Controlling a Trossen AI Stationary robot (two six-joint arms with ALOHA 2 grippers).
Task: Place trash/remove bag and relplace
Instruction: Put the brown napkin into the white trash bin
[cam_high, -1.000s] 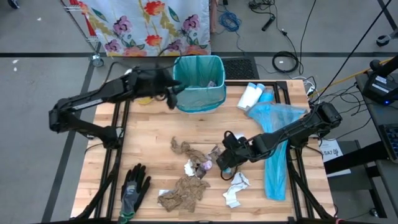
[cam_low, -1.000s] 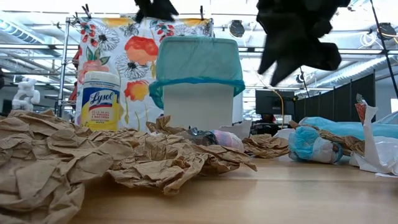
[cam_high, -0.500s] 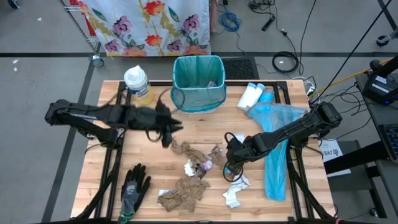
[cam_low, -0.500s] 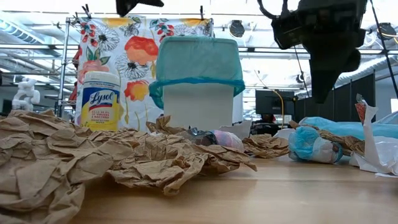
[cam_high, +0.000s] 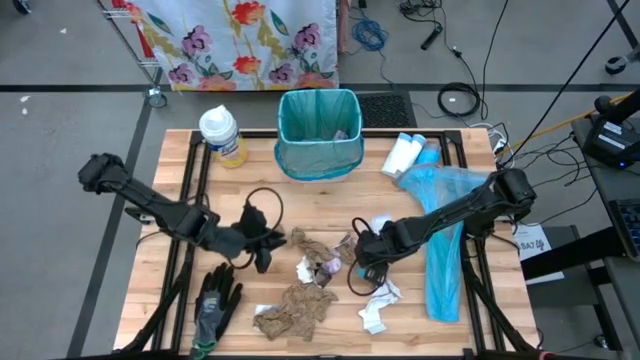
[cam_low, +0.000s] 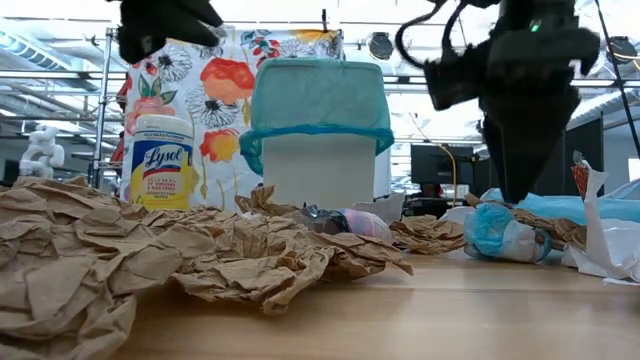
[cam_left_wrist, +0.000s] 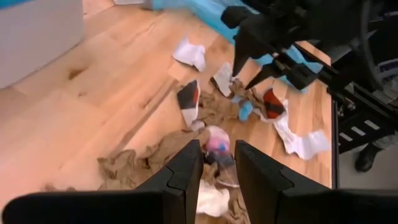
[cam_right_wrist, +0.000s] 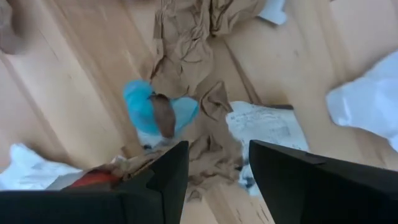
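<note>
Barely getting going here. Tabletop carrying nearly all the trash mid-board, brown towels and white scraps piled together. Bin at the far edge wearing its teal bag, not swapped yet, looking mostly empty. Right pincer hanging open and empty over the scraps. Left pincer hovering beside the pile, narrow gap, nothing held.
</note>
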